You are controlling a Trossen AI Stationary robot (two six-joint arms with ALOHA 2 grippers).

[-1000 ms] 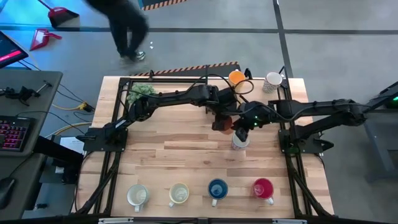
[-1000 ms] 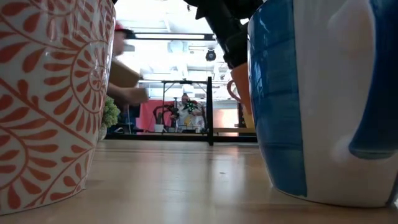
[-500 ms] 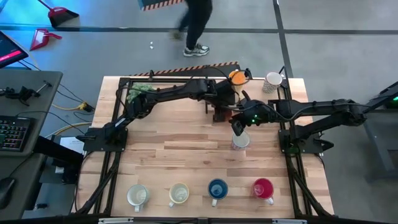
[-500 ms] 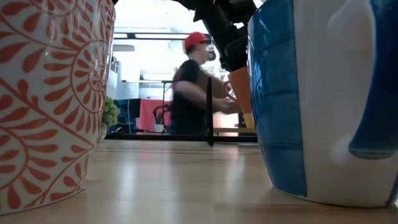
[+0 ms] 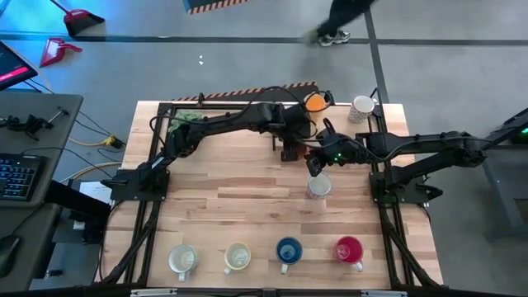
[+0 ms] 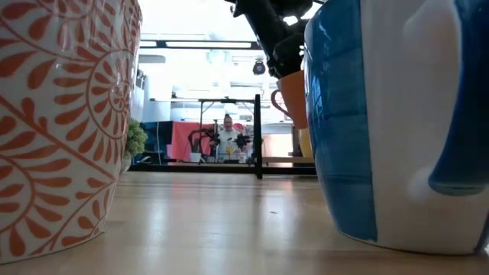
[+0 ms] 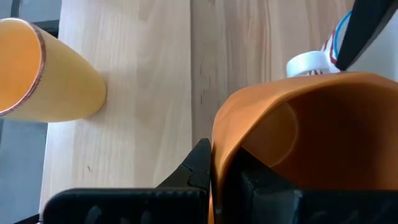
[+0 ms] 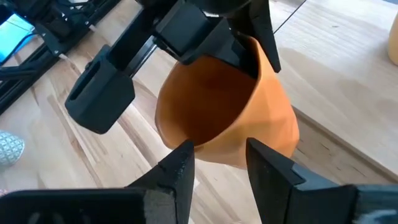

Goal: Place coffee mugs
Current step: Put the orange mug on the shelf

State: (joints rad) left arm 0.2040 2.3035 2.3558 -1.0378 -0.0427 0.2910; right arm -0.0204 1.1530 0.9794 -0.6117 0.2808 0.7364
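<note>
left jaws (image 8: 205, 37) clamped on orange mug (image 8: 224, 106), lifted toward 12 | my right jaws (image 8: 217, 163) part open, coming in | handoff still to come

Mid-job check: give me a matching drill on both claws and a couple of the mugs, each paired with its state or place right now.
Things:
1. left claw
2. right claw
3. red-pink mug
4. second orange mug

States or places:
A. open, facing the held orange mug
B. right end of the near row
C. shut on the held orange mug's rim
D. at the far edge of the table

Pairs: 1-C, 2-A, 3-B, 4-D
</note>
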